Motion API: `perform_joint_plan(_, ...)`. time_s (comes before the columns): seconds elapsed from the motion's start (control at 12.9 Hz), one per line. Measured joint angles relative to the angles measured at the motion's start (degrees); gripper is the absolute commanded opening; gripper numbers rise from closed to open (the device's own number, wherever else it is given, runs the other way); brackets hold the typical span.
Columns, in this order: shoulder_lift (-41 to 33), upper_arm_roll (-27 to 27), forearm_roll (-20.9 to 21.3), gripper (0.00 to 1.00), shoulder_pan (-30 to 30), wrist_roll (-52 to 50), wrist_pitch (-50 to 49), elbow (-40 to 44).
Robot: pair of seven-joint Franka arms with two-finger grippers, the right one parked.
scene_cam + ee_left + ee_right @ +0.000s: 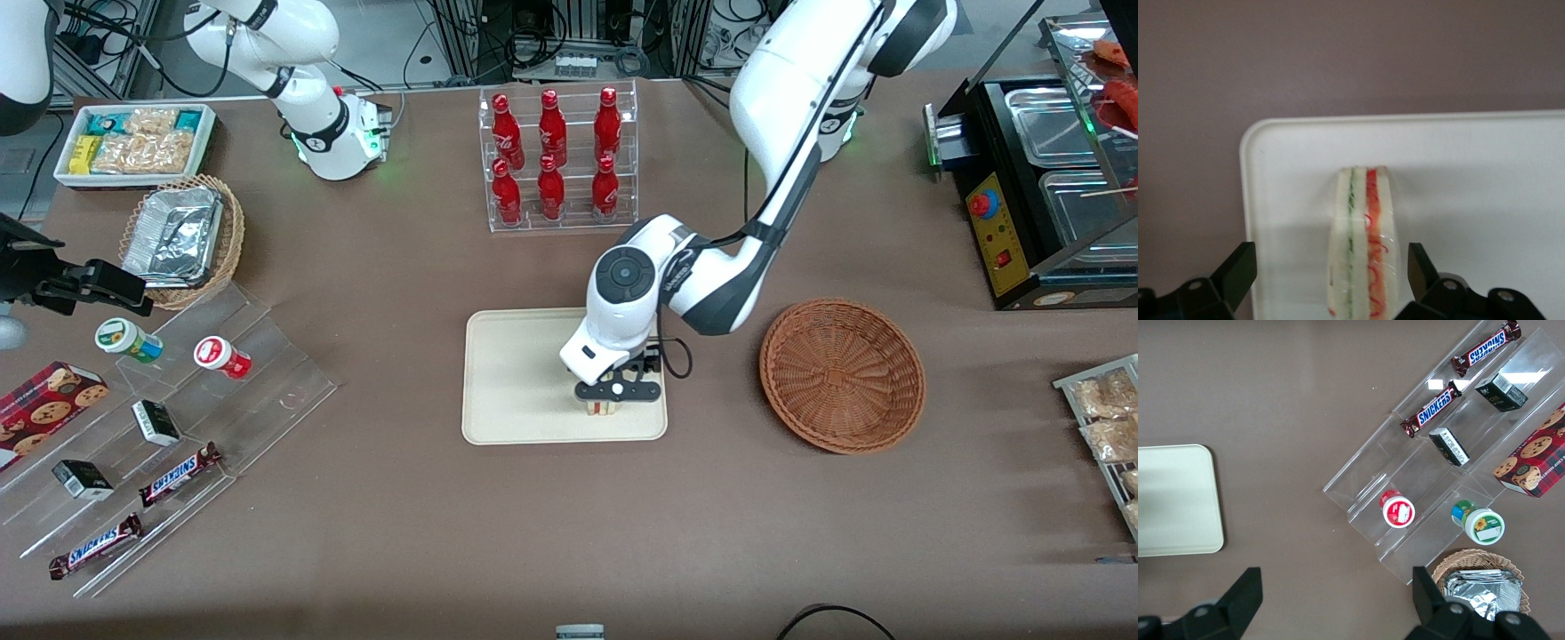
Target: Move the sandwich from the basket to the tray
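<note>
The sandwich [603, 408] stands on edge on the cream tray [507, 373], near the tray corner closest to the front camera and the basket. In the left wrist view the sandwich [1361, 240] shows pale bread with a green and a red-orange stripe, resting on the tray [1471, 173]. My left gripper [615, 402] is well above the tray, open, with one black finger on each side of the sandwich and a gap at both sides. The gripper [1330, 248] is above the sandwich. The reddish-brown basket [842, 375] beside the tray holds nothing.
A clear rack of red bottles [557, 160] stands farther from the front camera than the tray. Toward the parked arm's end are a clear stepped stand [169, 427] with snacks, a tan basket of foil containers [182, 238] and a white bin [133, 142]. A black appliance [1040, 196] stands at the working arm's end.
</note>
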Motion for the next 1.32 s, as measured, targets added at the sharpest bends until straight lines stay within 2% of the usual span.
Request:
perform_joint_plan(0.54, -8.7, 1.2, -0.9, 1.0, 11.2, 6.8, -10.8, 1.4)
perform_joint_plan(1.01, -16.3, 1.4, -3.5, 1.0, 22.4, 21.0, -25.7, 1.6)
perform_joint_plan(1.32, -23.7, 1.3, -4.8, 1.0, 27.5, 25.5, -38.3, 1.8)
